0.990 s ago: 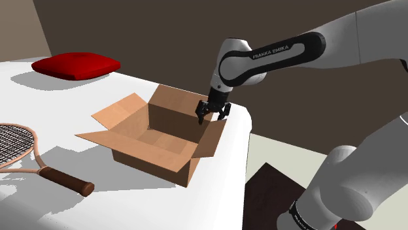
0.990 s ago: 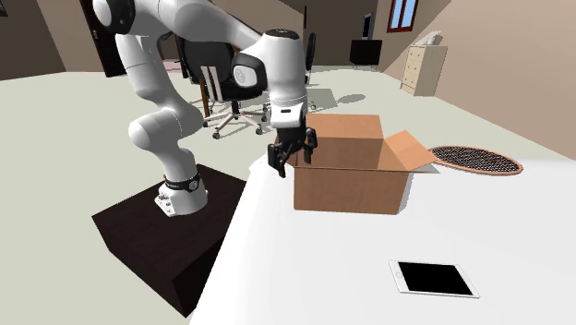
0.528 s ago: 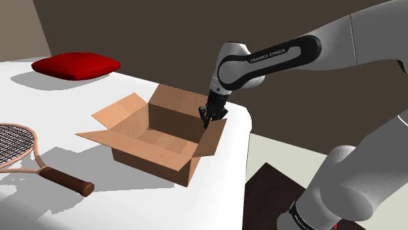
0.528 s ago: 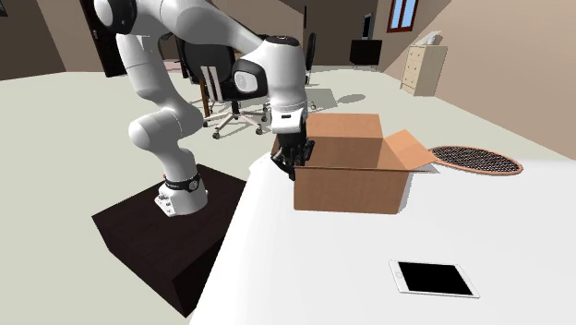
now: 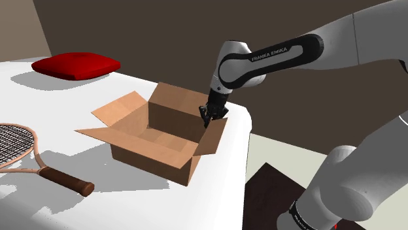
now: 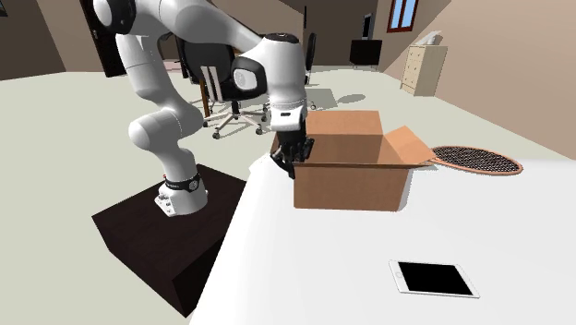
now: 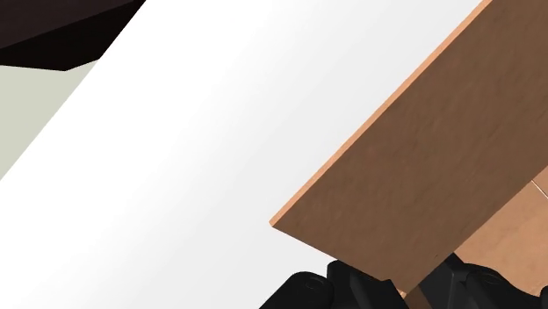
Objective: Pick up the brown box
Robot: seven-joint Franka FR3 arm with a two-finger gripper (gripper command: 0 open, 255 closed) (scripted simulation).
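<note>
Hand (image 5: pixel 210 116) (image 6: pixel 294 157) (image 7: pixel 404 285): pointing down, pinching a cardboard panel on the stand side of the brown box (image 5: pixel 163 131) (image 6: pixel 351 180) (image 7: pixel 439 149). In the wrist view both black fingers (image 7: pixel 351 281) press on the panel's edge, one on each face, with the cardboard between them.

Arm (image 5: pixel 274 59): white, reaches in from the shoulder view's right; the wrist sits just above the box rim.

Brown box: open at the top, interior visible and holding nothing that can be seen. In the shoulder view two flaps splay outward toward the view's left and a third folds out at the near side. The box sits close to the corner of the white bed (image 5: pixel 78 209) (image 6: pixel 305 268) (image 7: pixel 193 132) nearest the stand. Cannot tell whether its base is touching the bed or just off it.

Further out on the bed:
- Racket (image 5: pixel 19 147) (image 6: pixel 475 159), lying flat beyond the box's far side from the stand, apart from it.
- Red cushion (image 5: pixel 76 65), well apart, toward the far edge in the shoulder view.
- Tablet (image 6: pixel 434 278), white frame and black screen, flat, near the lower edge of the second exterior view.

Off the bed: dark stand (image 6: pixel 157 231) (image 5: pixel 268 196) on pale floor (image 7: pixel 35 114); office chair (image 6: pixel 217 92) and a dresser (image 6: pixel 417 66) behind.
</note>
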